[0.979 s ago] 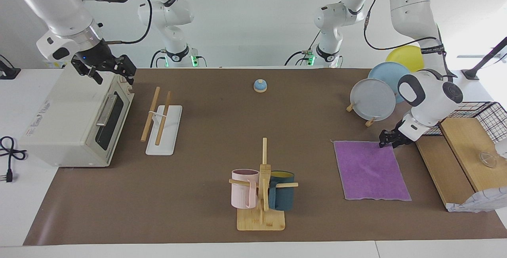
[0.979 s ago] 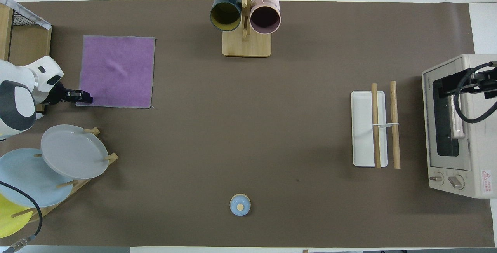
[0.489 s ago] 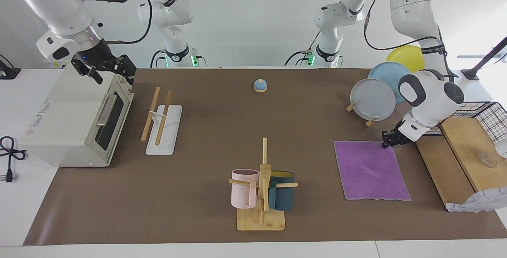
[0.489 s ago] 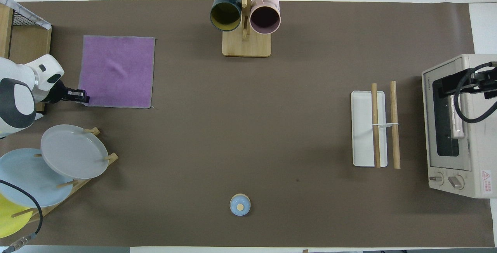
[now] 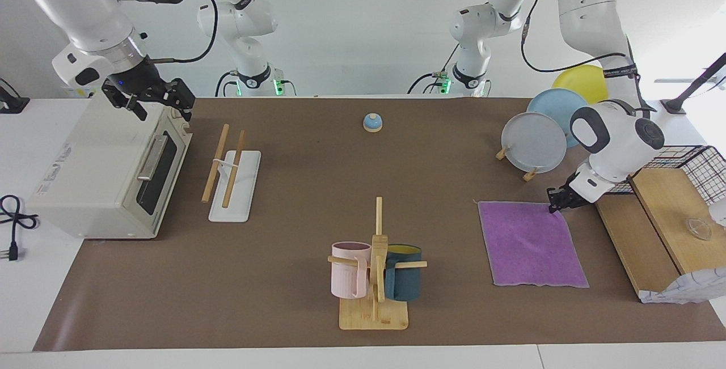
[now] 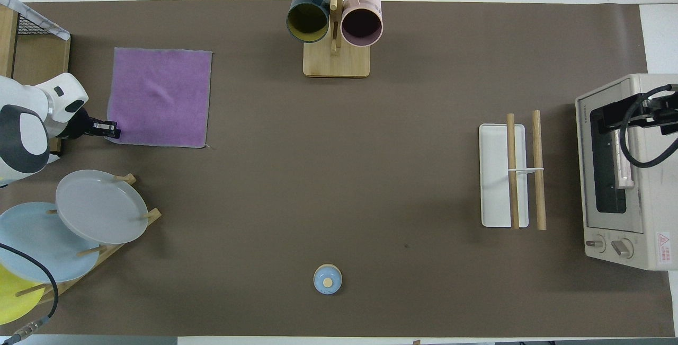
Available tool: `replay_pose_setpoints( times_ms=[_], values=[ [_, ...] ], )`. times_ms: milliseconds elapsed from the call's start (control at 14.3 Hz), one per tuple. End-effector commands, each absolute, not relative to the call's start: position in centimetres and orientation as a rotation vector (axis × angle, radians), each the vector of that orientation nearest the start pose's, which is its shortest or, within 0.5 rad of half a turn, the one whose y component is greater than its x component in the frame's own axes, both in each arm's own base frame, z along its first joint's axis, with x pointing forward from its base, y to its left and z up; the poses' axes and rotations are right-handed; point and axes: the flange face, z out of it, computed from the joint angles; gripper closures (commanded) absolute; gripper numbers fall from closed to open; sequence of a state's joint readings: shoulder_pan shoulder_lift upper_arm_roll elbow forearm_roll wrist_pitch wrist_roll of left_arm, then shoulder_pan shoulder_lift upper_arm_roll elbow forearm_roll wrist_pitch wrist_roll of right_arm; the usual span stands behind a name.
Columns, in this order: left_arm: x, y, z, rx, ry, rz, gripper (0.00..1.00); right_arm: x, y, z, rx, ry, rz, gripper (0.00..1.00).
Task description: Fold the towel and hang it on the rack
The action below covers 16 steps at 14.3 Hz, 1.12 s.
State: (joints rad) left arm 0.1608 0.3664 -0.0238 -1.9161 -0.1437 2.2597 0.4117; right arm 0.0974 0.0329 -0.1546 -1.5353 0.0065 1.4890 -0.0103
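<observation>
The towel (image 5: 530, 244) lies flat on the brown mat, purple face up, toward the left arm's end of the table; it also shows in the overhead view (image 6: 159, 96). My left gripper (image 5: 554, 204) is low at the towel's corner nearest the robots, touching its edge (image 6: 112, 132). The rack (image 5: 215, 162), two wooden rods over a white base, stands toward the right arm's end (image 6: 537, 175). My right gripper (image 5: 161, 107) waits open and empty in the air over the toaster oven.
A toaster oven (image 5: 108, 170) stands beside the rack. A mug tree (image 5: 375, 267) with pink and teal mugs stands mid-table. A plate stand (image 5: 533, 142), a blue bell (image 5: 372, 123) and a wooden shelf (image 5: 629, 238) are also on the table.
My left gripper has shifted slightly along the towel's near corner, and the towel's edge has moved a little with it. The right arm has not moved.
</observation>
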Motion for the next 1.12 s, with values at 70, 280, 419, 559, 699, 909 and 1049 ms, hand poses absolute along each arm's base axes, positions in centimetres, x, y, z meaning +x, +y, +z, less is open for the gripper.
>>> replay_pose_setpoints(
  times_ms=[70, 280, 419, 559, 699, 909, 1049],
  values=[
    [63.1, 6.1, 31.9, -3.241, 0.382, -0.06, 1.0, 54.9, -3.2, 61.7, -3.141, 0.097, 0.125, 0.0],
    [63.2, 4.0, 34.3, -3.223, 0.441, -0.112, 1.0, 54.9, -3.2, 61.8, -3.141, 0.097, 0.123, 0.0],
    [62.8, 1.7, 36.2, -3.203, 0.514, -0.115, 1.0, 54.9, -3.2, 61.8, -3.141, 0.097, 0.123, 0.0],
    [62.5, -0.5, 37.4, -3.163, 0.596, -0.106, 1.0, 54.9, -3.2, 61.7, -3.141, 0.097, 0.125, 0.0],
    [61.9, -2.7, 38.5, -3.153, 0.646, -0.105, 1.0, 54.9, -3.2, 61.7, -3.141, 0.097, 0.125, 0.0],
    [60.0, -7.3, 38.9, -3.13, 0.731, -0.079, 1.0, 54.9, -3.2, 61.7, -3.141, 0.097, 0.125, 0.0],
    [58.6, -9.9, 38.1, -3.051, 0.787, -0.043, 1.0, 54.9, -3.2, 61.7, -3.141, 0.097, 0.125, 0.0]
  ],
)
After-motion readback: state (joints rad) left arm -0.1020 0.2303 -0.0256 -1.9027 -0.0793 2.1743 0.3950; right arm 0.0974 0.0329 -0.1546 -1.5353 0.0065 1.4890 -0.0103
